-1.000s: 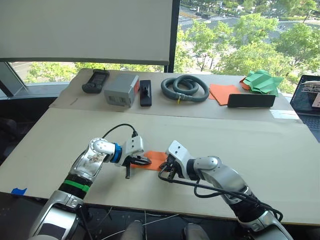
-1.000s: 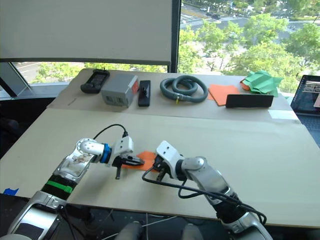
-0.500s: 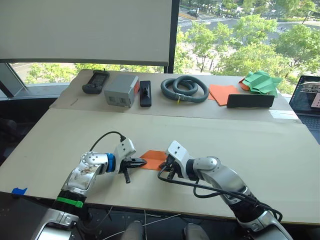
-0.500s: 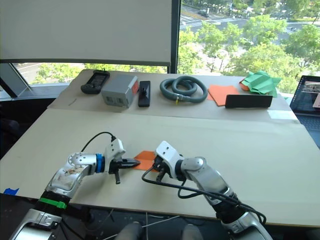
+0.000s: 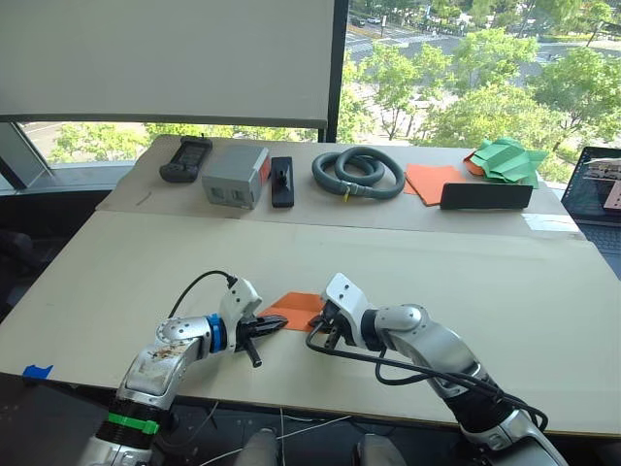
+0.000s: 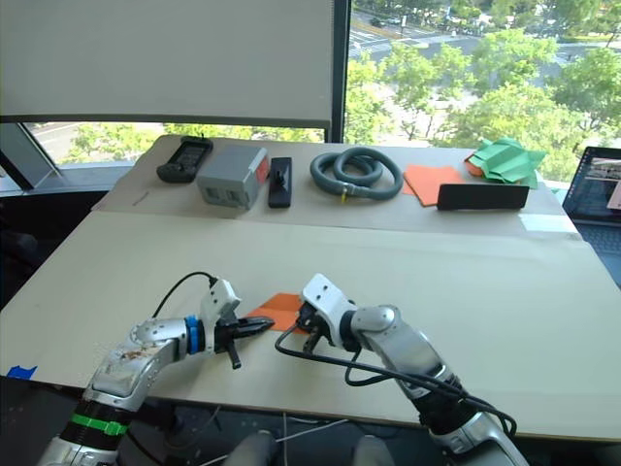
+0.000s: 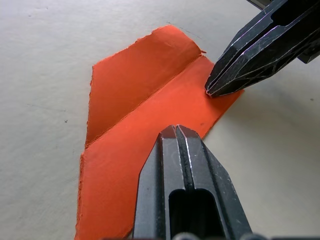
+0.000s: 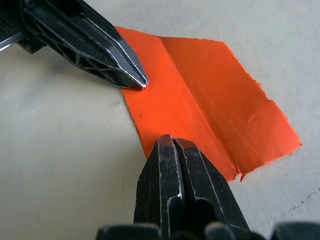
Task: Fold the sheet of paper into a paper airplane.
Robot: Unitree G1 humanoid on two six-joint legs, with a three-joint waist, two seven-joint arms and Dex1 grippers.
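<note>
table: wide pale beige tabletop [image 5: 466, 291], raised back shelf of the same colour along the window side
hose: grey ribbed coiled hose [image 5: 359, 171], middle of back shelf
box: grey rectangular box with orange side patch [image 5: 235, 176], on the shelf to the robot's left of the hose
laptop: dark laptop [image 5: 596, 184] at far right edge, partly cut off
green shapes: pile of folded green paper shapes [image 5: 506, 158], right end of shelf
orange stack: flat smooth orange paper stack [image 5: 430, 181], between hose and green shapes, black flat bar [image 5: 486, 195] just in front of it
remotes: black handheld device [image 5: 185, 157] far left on shelf, slim black block [image 5: 282, 181] just beside the box
sheet of paper: thin bright orange creased sheet of paper [image 7: 145, 130], partly folded, one flap doubled over along a crease, lying flat near the table's front edge, between the two grippers
left gripper [image 5: 273, 321]: fingers pressed together, tip at the sheet's near edge, nothing pinched
right gripper [image 8: 172, 145]: fingers pressed together, tip down at the sheet's near edge
</note>
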